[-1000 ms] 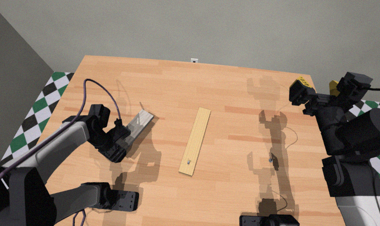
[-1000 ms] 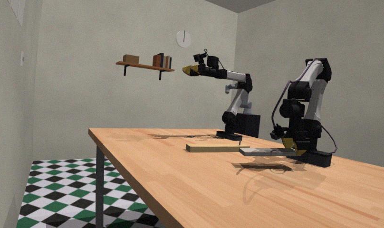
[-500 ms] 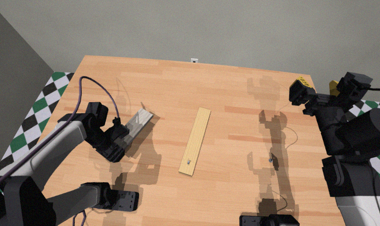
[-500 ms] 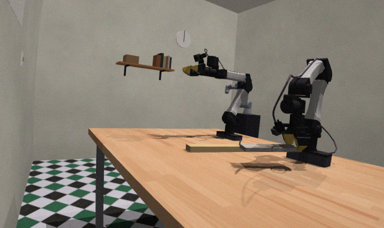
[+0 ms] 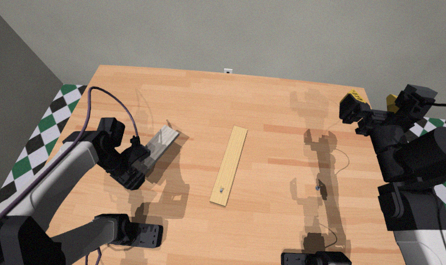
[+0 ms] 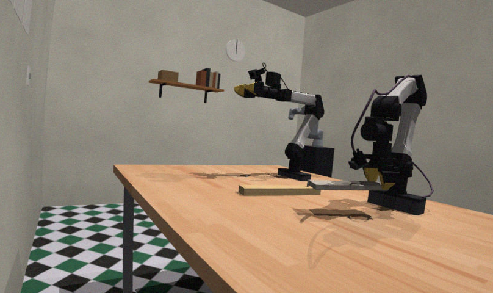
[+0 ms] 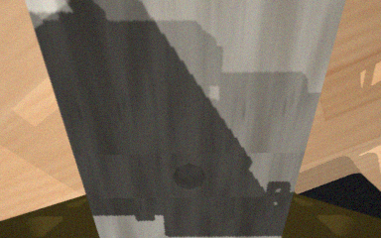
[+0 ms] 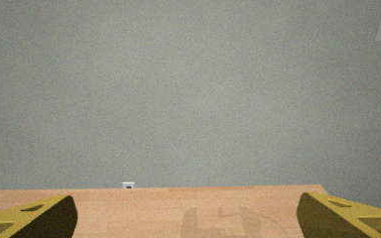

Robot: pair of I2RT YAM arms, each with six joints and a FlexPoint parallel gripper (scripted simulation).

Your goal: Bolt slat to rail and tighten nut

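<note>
Plain room, workshop or lab, couldn't tell which. Two robot arms stood at a butcher-block table; wall shelf with books, clock, checkered floor.
</note>
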